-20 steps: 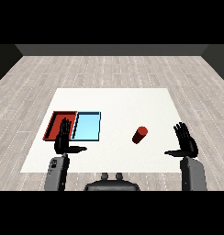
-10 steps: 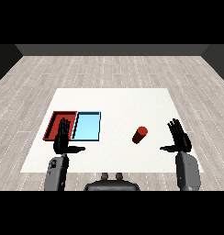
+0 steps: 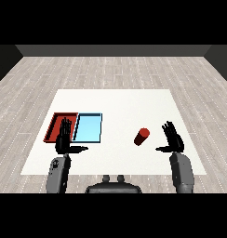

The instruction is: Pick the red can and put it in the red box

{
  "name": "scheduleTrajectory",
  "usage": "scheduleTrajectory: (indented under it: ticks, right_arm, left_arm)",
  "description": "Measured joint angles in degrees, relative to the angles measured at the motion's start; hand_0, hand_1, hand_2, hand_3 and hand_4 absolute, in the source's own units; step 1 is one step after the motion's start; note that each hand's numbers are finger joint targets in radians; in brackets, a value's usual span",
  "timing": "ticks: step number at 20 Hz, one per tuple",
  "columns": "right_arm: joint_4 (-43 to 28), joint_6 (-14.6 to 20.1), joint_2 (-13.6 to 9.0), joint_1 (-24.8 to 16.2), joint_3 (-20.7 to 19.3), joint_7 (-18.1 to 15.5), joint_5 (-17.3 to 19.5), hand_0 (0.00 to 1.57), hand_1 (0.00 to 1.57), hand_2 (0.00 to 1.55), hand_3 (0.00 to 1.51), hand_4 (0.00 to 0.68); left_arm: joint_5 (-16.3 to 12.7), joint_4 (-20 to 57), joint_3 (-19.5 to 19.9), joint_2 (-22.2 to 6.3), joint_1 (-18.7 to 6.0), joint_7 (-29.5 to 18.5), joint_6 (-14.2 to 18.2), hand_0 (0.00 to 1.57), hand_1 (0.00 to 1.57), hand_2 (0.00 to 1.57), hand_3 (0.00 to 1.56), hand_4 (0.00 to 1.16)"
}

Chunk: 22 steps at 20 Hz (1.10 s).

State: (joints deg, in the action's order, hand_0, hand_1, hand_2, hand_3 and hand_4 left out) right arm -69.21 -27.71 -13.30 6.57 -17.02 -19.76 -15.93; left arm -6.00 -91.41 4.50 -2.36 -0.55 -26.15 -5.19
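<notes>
The red can (image 3: 141, 136) stands on the white table (image 3: 120, 104), right of centre. My right hand (image 3: 173, 140) hovers just right of the can, apart from it, fingers straight and thumb pointing toward the can. The red tray (image 3: 57, 123) lies at the left of the table with the light blue tray (image 3: 88, 128) beside it on its right. My left hand (image 3: 64, 137) is open, fingers straight, over the near edge of the red tray, holding nothing.
Both grey forearms (image 3: 58, 173) come in from the lower corners. The table's near edge runs just in front of the hands. Grey wooden floor surrounds the table.
My right hand has drifted left toward the red can. The left hand and the can have stayed where they were.
</notes>
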Motion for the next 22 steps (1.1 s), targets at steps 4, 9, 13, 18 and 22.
scheduleTrajectory:
  ticks: [4,9,13,18,22]
  right_arm:
    - [1.22,1.55,1.92,0.32,1.56,-0.72,1.07,0.0,0.0,0.0,0.0,0.0]
    - [2.42,2.84,3.72,1.0,3.19,-0.95,1.25,0.0,0.0,0.0,0.0,0.0]
    - [2.76,3.11,4.56,0.98,4.06,-0.75,0.64,0.0,0.0,0.0,0.0,0.0]
    - [4.07,4.52,6.04,2.45,5.27,-0.84,0.57,0.0,0.0,0.0,0.0,0.0]
    - [4.9,6.19,7.73,3.53,6.59,-0.5,0.57,0.0,0.0,0.0,0.0,0.0]
  left_arm:
    - [0.64,-0.85,-0.89,0.61,0.49,0.55,0.79,0.0,0.0,0.0,0.0,0.0]
    - [0.25,-0.69,-0.96,0.53,0.36,0.44,0.51,0.0,0.0,0.0,0.0,0.0]
    - [-0.32,-1.57,-0.97,0.22,0.97,1.01,-0.08,0.0,0.0,0.0,0.0,0.0]
    - [-0.07,0.14,-0.77,0.29,0.55,-0.56,-0.01,0.0,0.0,0.0,0.0,0.0]
    - [-0.39,0.9,-0.55,0.08,-0.48,-0.42,-0.16,0.0,0.0,0.0,0.0,0.0]
